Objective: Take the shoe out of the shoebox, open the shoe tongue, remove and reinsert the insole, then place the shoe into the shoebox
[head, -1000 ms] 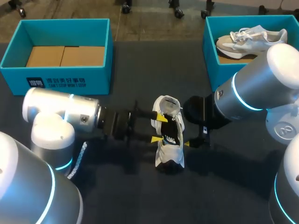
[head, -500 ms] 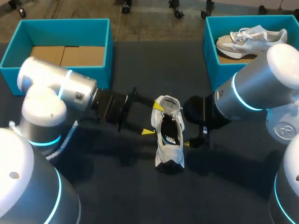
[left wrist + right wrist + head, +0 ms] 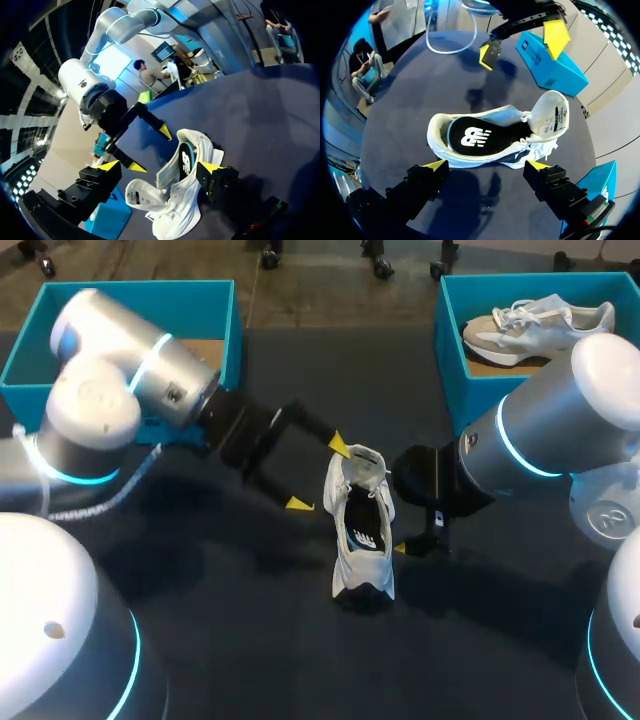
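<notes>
logo on black insole [image 3: 470,137], fine print on tongue [image 3: 553,118], illegible

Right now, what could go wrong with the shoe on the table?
1. Neither hand grips the shoe: the left hand is open beside the tongue, and the right hand is open at the shoe's side. A nudge might tip or slide it.
2. The loose tongue could flop back over the insole.
3. Both hands sit close to the shoe, so they might bump each other.
</notes>
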Available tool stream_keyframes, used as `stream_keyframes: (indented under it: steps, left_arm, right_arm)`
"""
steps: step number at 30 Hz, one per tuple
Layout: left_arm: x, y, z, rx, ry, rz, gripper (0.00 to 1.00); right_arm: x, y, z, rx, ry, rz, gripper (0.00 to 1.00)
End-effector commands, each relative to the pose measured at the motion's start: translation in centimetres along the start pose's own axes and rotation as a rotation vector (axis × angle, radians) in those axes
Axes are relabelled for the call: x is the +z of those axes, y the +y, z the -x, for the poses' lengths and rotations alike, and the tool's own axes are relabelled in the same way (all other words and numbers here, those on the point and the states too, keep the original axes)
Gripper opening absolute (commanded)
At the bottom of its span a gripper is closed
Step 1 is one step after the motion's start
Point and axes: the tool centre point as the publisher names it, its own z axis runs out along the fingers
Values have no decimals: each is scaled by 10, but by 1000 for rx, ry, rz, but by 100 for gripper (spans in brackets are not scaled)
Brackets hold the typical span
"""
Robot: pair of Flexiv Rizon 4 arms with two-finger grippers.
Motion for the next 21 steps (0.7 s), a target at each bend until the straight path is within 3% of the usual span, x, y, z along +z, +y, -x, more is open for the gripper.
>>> stream_keyframes:
  steps: [1, 5, 10, 21]
  left_arm:
    - [-7, 8, 12, -3, 203, -12, 100]
    - [-13, 13, 18, 7, 249, 6, 100]
    - [-16, 15, 23, -47, 207, -22, 100]
    - [-16, 15, 23, -47, 207, -22, 100]
  right_arm:
    - [-1, 0, -1, 1, -1, 0, 100]
    - [-1, 0, -1, 1, -1, 0, 100]
    - [-1, -6, 0, 26, -6, -3, 100]
    - [-33, -27, 15, 26, -17, -10, 100]
